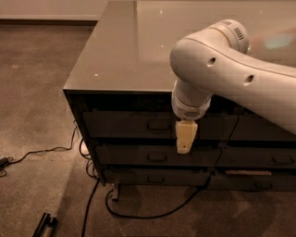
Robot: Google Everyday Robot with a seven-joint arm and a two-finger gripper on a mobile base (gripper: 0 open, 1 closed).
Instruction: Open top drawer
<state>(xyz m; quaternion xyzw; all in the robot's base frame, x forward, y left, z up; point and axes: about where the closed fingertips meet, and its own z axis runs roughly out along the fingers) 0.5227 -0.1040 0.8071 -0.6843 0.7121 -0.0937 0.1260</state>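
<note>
Brown concrete forms the floor of a dim room, and we see a pale wall strip (46, 7) along its far edge. Black cables (46, 150) trail over the concrete beside and under the desk (115, 60), whose smooth grey surface reflects soft light. Beneath that surface, in the left column, the top drawer (120, 125) appears shut, its small centre handle (158, 124) showing. Two slimmer drawers (125, 155) lie below it. Our white arm (222, 69) reaches in from the right across the desk's front edge. The cream tool (186, 137) hangs downward in front of the top drawer, just right of the handle. We cannot tell whether the tool is clenched or released.
</note>
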